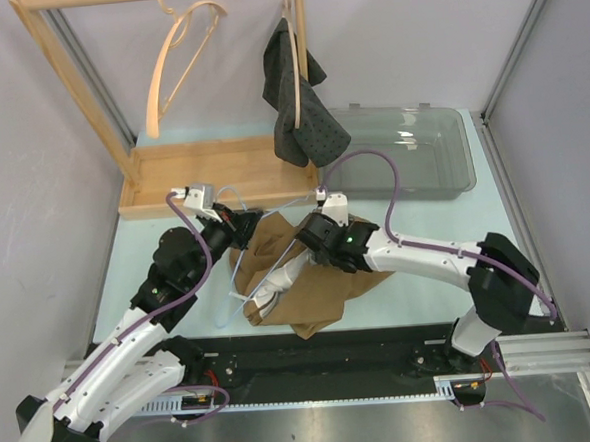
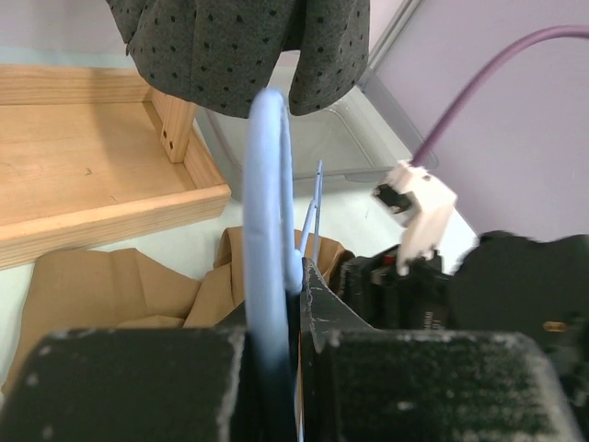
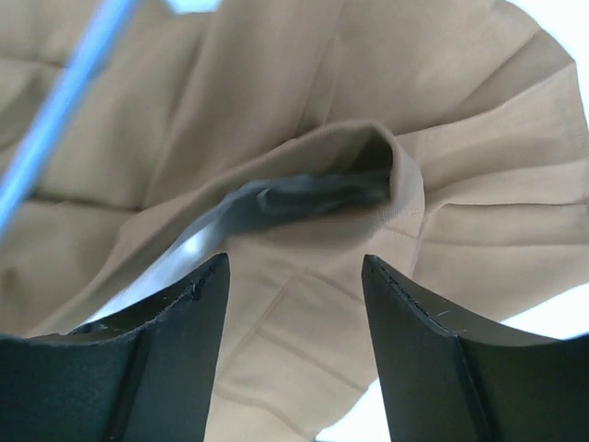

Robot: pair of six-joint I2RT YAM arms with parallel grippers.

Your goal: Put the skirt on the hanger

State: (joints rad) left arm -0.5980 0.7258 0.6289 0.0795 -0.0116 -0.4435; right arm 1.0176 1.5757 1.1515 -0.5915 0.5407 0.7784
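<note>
A tan pleated skirt (image 1: 314, 290) lies crumpled on the table between the two arms. My left gripper (image 1: 237, 228) is shut on the hook of a light blue hanger (image 2: 267, 203), whose thin bar (image 1: 263, 273) runs across the skirt. In the left wrist view the hook stands up between the shut fingers (image 2: 299, 304), with tan skirt (image 2: 101, 285) below. My right gripper (image 3: 294, 276) hangs open just above the skirt's waistband (image 3: 396, 184), where the grey lining (image 3: 294, 198) shows in the opening. The blue hanger bar (image 3: 64, 101) crosses that view's upper left.
A wooden rack (image 1: 202, 177) stands at the back left with an empty wooden hanger (image 1: 180, 58) and a dark dotted garment (image 1: 298, 106) hung on it. A clear plastic bin (image 1: 411, 154) sits at the back right.
</note>
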